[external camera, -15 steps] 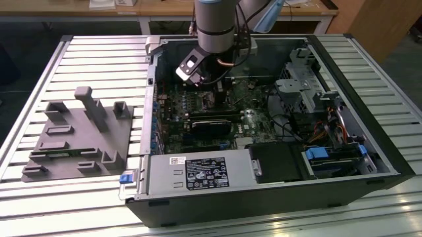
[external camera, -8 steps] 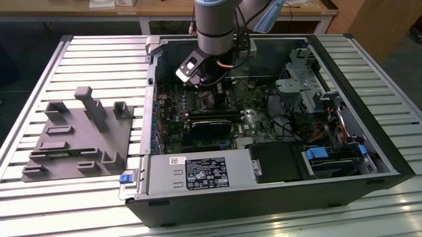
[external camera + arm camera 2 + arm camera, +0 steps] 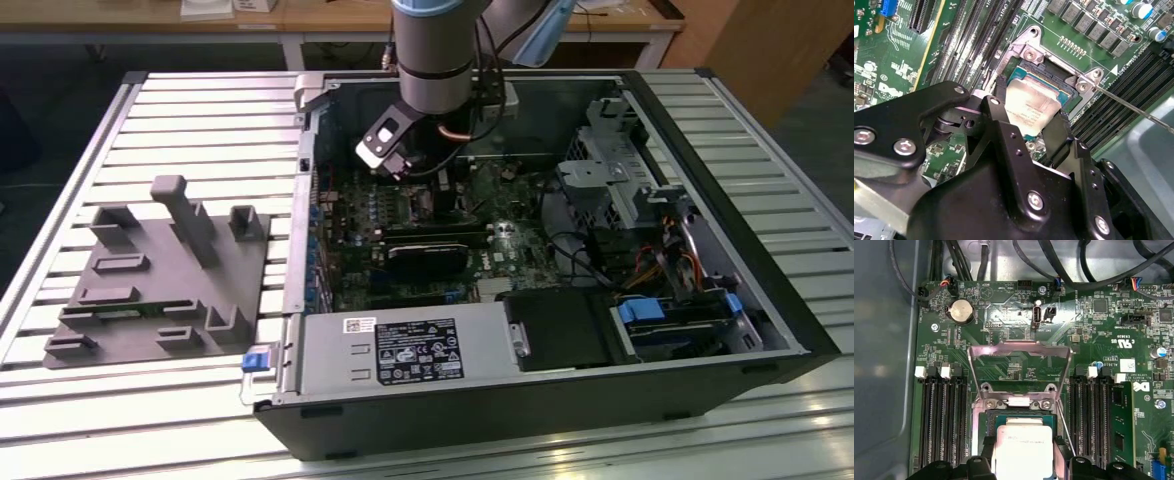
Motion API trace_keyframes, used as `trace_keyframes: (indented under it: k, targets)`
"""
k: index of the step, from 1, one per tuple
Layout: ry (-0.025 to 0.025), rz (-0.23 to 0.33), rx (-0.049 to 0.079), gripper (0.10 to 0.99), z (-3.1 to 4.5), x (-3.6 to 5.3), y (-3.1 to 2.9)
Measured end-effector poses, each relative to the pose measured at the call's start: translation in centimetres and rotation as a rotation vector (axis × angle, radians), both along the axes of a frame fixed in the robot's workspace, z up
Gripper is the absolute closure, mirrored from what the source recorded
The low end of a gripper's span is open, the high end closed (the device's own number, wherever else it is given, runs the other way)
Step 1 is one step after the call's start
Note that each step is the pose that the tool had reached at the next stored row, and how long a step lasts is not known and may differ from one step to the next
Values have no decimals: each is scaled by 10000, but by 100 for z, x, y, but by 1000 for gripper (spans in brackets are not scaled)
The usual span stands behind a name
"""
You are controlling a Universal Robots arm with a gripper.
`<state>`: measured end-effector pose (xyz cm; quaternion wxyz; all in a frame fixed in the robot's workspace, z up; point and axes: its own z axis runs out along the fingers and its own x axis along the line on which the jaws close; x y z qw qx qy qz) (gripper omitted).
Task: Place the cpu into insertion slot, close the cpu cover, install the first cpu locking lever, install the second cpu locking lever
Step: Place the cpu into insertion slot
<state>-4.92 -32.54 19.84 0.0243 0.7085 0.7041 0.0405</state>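
Exterior view | black computer case (image 3: 561,410) noted open on slatted metal table (image 3: 200,130) | grey block fixture (image 3: 160,280) seen at exterior view's left, apart from case | labelled power supply (image 3: 400,352) set along case's near wall | first wrist view: coin battery (image 3: 960,311) recorded on green board (image 3: 1094,340); black cables (image 3: 1094,275) beyond board's edge

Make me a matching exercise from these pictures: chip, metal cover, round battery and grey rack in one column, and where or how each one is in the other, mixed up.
1. chip
2. metal cover
3. round battery
4. grey rack

A. on the slatted table, outside the computer case
B. flipped open, off the socket
C. held in the pincer, over the socket
D. flat on the green board

Pairs: 1-C, 2-B, 3-D, 4-A.
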Motion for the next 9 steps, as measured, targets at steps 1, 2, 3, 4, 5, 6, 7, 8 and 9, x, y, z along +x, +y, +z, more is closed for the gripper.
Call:
trace_keyframes:
  k: [1,2,3,4,5,6,7,8,9]
  targets:
    - [-1,-1,29,549,-3,0,1]
    - [-1,-1,68,549,-6,-1,2]
    - [-1,-1,108,549,-8,-1,2]
    - [-1,-2,146,549,-11,-1,3]
    - [-2,-2,163,549,-13,-1,4]
    - [-2,-2,167,549,-15,-1,4]
    - [-3,-2,171,549,-20,-1,4]
    - [-1,-2,168,549,-24,-1,4]
    - [-2,0,169,549,-30,-1,5]
